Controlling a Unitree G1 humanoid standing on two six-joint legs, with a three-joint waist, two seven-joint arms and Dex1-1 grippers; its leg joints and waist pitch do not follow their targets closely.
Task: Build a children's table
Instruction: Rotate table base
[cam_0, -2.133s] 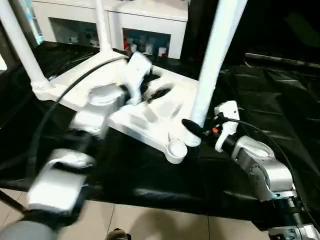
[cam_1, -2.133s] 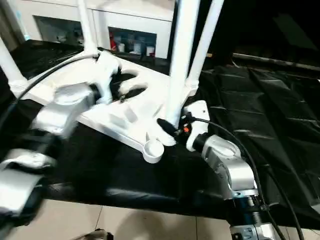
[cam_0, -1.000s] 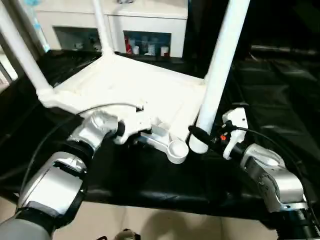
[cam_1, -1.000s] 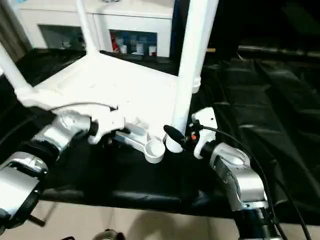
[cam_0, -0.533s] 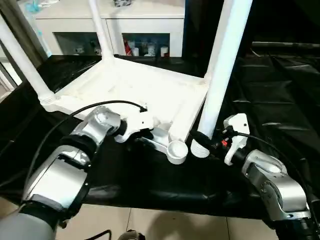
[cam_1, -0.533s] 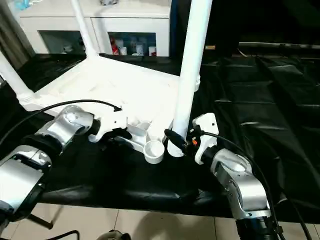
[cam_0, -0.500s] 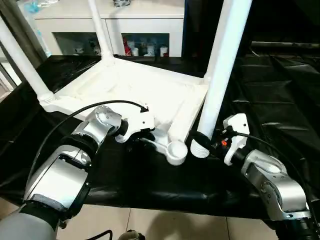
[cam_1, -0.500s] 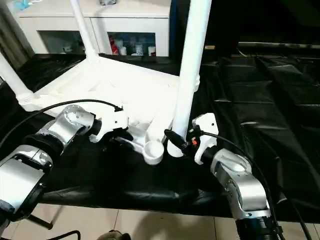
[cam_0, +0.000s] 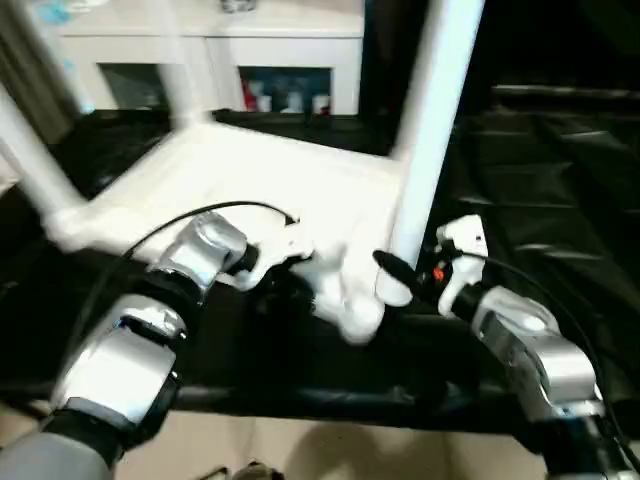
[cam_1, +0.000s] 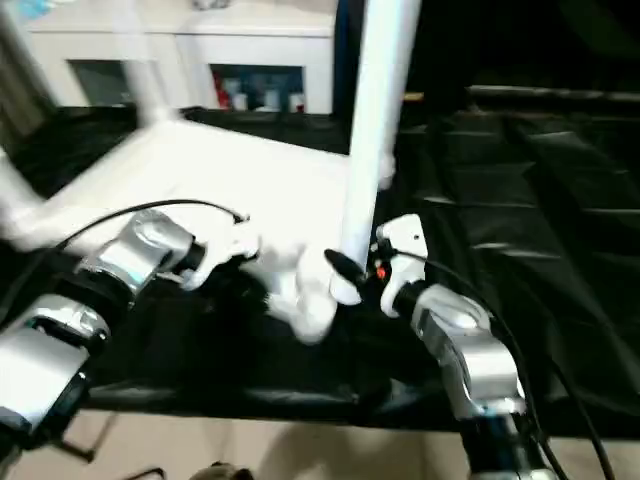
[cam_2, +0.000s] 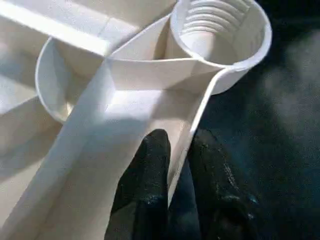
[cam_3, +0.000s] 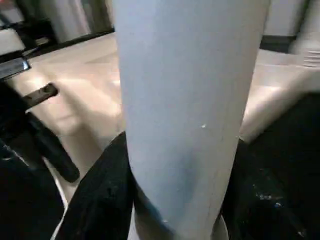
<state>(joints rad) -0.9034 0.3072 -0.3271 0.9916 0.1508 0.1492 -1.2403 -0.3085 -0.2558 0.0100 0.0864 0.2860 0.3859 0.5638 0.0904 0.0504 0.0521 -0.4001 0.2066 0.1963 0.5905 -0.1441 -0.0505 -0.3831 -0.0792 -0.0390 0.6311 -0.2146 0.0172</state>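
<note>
The white tabletop (cam_0: 250, 170) lies upside down on the black cloth, ribs facing up. One leg (cam_0: 25, 150) stands in its left corner and another (cam_0: 180, 70) in the far corner. The near corner socket (cam_2: 220, 30) is empty and shows its threads. My left gripper (cam_2: 177, 160) is shut on the tabletop's rim just beside that socket, one finger on each side of the wall. My right gripper (cam_3: 180, 200) is shut on the lower end of a loose leg (cam_0: 430, 120). It holds the leg upright, with the foot just right of the empty socket (cam_0: 358, 318).
A black cloth covers the big table (cam_0: 560, 200) and lies wrinkled to the right. A white cabinet with glass doors (cam_0: 280, 40) stands behind it. The table's front edge and pale floor (cam_0: 300, 450) lie just below my arms.
My left gripper's fingers have closed onto the rim beside the empty socket. The right gripper still holds the leg upright near that socket. The head view has shifted slightly.
</note>
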